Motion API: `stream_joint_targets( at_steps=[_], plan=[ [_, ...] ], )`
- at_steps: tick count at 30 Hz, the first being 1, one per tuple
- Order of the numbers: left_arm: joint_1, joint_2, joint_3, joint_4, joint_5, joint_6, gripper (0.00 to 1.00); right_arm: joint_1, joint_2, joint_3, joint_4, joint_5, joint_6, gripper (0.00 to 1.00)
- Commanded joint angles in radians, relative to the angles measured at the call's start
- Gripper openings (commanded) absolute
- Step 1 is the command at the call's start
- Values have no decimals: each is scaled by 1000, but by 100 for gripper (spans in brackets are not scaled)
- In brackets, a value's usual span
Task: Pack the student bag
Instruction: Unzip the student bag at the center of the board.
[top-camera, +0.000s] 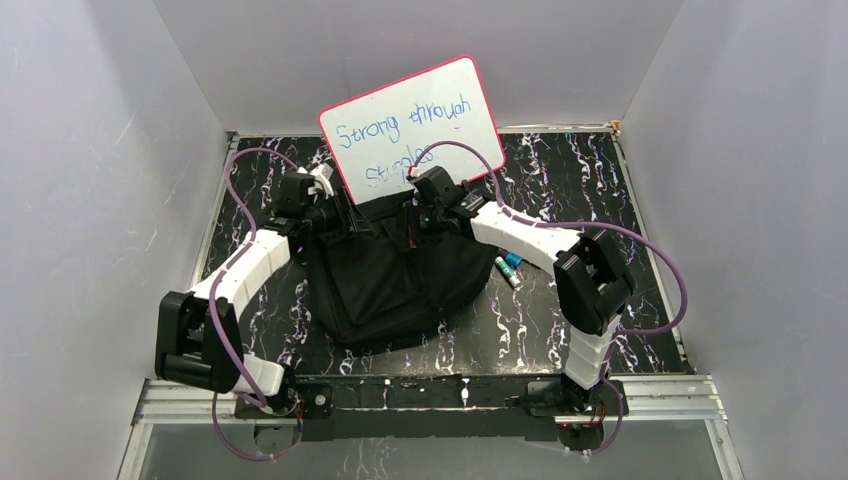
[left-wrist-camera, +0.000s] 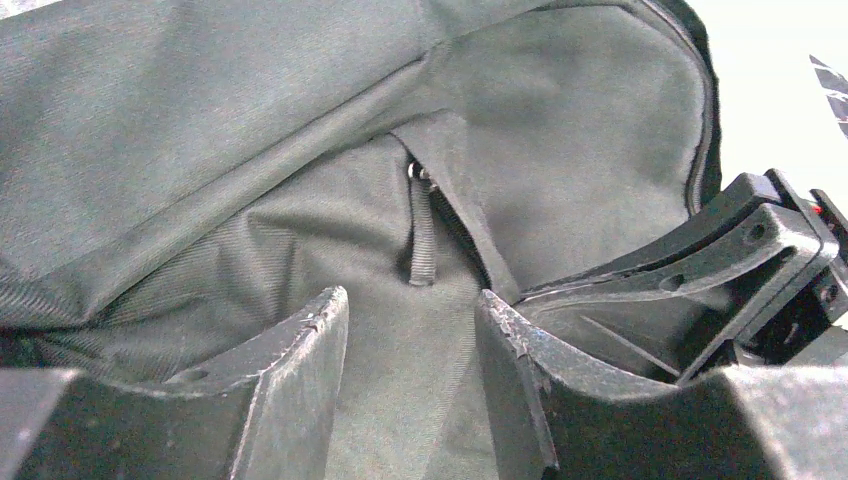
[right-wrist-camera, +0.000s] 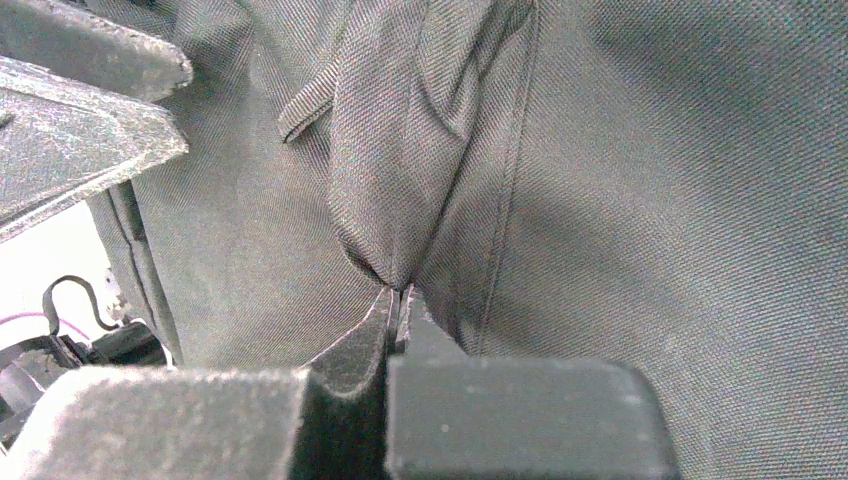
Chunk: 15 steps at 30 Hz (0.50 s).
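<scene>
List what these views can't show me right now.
Whiteboard lower edge: top view, hidden behind the student bag.
Bag contents: every view, fabric covers them.
Markers: top view, too small to count.
Fold in right pincer: right wrist view too close to place.

White ribbed arms (top-camera: 245, 270), black joints, purple cables (top-camera: 229, 185); left claw (left-wrist-camera: 412, 300), right claw (right-wrist-camera: 397, 300) black.

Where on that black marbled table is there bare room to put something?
Bare: the table's far right corner, and the strip between the black fabric backpack and the near edge. Crowded: the middle, with left gripper, right gripper and small markers.
</scene>
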Motion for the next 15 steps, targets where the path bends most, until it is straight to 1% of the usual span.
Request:
stream_joint_targets(
  at_steps=[1,8,15],
  plan=[
    [6,22,41,60,104,-16,47,-4,-48,-2,74,-35,17,0],
    [4,90,52,64,145,5,42,-4,-48,-3,79,-45,18,0],
    [-5,141,73,67,166,30,41,-4,-44,-7,85,-54,21,0]
  ],
)
